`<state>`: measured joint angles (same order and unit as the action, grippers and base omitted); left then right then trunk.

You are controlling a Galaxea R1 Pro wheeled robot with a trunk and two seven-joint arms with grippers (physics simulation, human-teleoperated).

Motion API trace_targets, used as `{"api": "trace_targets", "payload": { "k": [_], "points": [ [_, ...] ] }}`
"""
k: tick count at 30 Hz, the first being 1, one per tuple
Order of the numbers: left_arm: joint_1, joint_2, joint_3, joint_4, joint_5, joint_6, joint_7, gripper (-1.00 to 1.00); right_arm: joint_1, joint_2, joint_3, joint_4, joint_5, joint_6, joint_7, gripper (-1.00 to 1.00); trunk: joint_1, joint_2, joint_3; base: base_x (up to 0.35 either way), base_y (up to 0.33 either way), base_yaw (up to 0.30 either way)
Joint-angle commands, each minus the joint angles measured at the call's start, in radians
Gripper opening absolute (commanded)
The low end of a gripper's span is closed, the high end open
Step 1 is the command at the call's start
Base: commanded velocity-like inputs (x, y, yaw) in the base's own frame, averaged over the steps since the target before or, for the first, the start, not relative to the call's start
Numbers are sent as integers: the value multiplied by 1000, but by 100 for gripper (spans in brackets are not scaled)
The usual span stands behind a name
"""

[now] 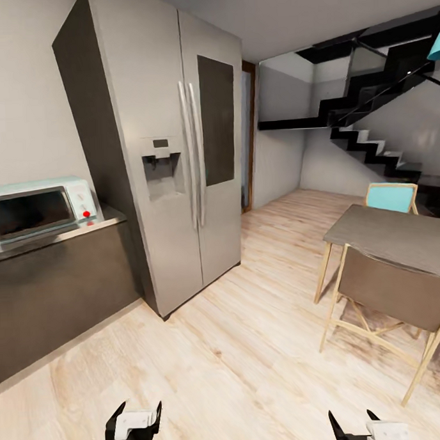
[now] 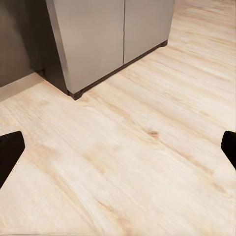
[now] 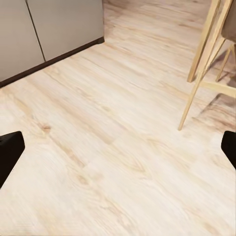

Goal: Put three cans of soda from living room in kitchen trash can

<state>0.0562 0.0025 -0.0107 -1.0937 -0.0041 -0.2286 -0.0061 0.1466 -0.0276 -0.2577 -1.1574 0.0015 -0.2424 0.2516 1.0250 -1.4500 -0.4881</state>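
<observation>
The cans of soda and the tash can are out of view. I am in the kitchen, over light wood plank floor [image 1: 238, 347]. My left gripper [image 1: 136, 421] hangs low at the near left, open, with nothing between its black fingers. My right gripper [image 1: 354, 428] is at the near right, also open and empty. In the left wrist view the left gripper [image 2: 118, 152] spans bare planks, its dark fingertips [image 2: 9, 150] at the picture's edges. The right gripper [image 3: 118, 152] in the right wrist view likewise frames bare floor.
A tall grey double-door fridge [image 1: 178, 151] stands ahead left, beside a dark counter [image 1: 56, 285] carrying a microwave [image 1: 40, 208]. To the right are a grey table [image 1: 400, 234] and wooden-legged chairs [image 1: 390, 296]. Black stairs [image 1: 370, 143] rise beyond. A floor corridor runs between fridge and table.
</observation>
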Motion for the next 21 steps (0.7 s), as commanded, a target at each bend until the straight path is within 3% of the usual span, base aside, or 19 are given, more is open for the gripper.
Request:
{"api": "trace_targets", "payload": {
  "k": [1,14,21],
  "points": [
    [0,0,0,0,0,0,0,100,0,0,0,0,0,0,0,100,0,0,0,0,0,253],
    [-1,-1,2,8,3,0,-1,100,0,0,1,2,0,0,0,100,0,0,0,0,0,253],
    [-1,-1,3,13,-1,0,-2,100,0,1,48,2,2,0,-1,100,0,0,0,0,0,253]
  ]
}}
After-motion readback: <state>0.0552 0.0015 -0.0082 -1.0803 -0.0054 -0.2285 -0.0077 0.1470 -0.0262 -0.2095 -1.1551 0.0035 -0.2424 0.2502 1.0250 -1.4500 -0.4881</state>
